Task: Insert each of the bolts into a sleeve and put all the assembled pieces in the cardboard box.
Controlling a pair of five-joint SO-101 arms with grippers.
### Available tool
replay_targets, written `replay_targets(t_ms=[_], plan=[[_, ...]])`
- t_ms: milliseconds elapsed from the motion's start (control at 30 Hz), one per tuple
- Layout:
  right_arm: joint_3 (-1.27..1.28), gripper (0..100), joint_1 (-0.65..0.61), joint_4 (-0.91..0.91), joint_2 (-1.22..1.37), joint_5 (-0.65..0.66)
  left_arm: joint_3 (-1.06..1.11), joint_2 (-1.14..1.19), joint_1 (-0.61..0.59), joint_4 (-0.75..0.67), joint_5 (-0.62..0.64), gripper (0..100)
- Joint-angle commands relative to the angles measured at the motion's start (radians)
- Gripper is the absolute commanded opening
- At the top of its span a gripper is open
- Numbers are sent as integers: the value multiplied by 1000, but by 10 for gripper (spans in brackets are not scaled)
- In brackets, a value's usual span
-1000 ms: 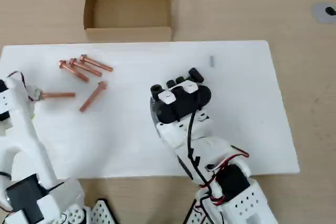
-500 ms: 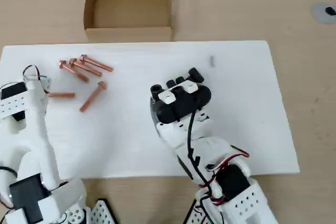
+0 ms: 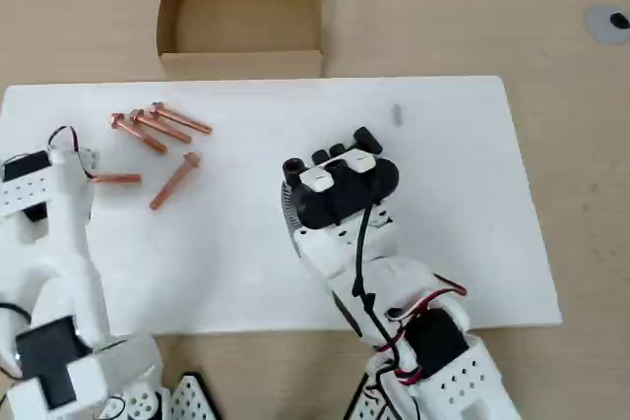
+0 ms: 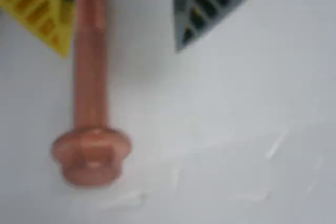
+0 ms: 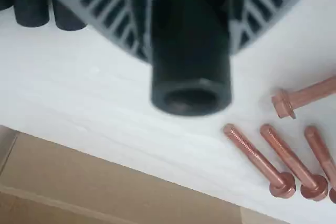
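Copper-coloured bolt (image 4: 90, 103) lies on the white sheet (image 4: 236, 129), between the fingers of the left pincer (image 4: 119, 48). We see this pincer standing apart. The bolt's shank is just beside the yellow finger (image 4: 37, 9). A strip of bare sheet separates it from the grey finger (image 4: 210, 3). The flanged head rests past the fingertips.

We see the right pincer (image 5: 190, 51) clamped on a black sleeve (image 5: 191, 85), with a ribbed grey finger on either side. The sleeve's open end points out past the fingertips. Three more black sleeves (image 5: 31, 1) stand just beside this pincer.

From above, four other bolts (image 3: 157, 125) lie on the sheet between the two pincers, nearer the left one. Three are bunched side by side, and the fourth (image 3: 175, 181) lies a little apart.

The cardboard box (image 3: 241, 64) sits open-topped on the wooden tabletop (image 3: 581, 145), just off the sheet's far edge and well beyond both pincers.
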Motion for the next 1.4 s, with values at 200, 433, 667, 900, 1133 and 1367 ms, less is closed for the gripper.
replay_targets(t_ms=[200,433,667,900,1133,1367], plan=[[-50,9,13,0,-4,-12,-365,289,3,172,-12,147],[-48,9,13,0,-4,-12,-522,440,-20,222,-12,147],[-45,9,13,0,-2,-12,-598,541,-35,218,-12,147],[-45,9,13,0,-2,-12,-646,659,-5,224,-40,147],[-47,9,13,0,-4,-12,-660,676,5,226,-63,94],[-48,9,13,0,-4,-12,-660,676,5,227,-124,6]])
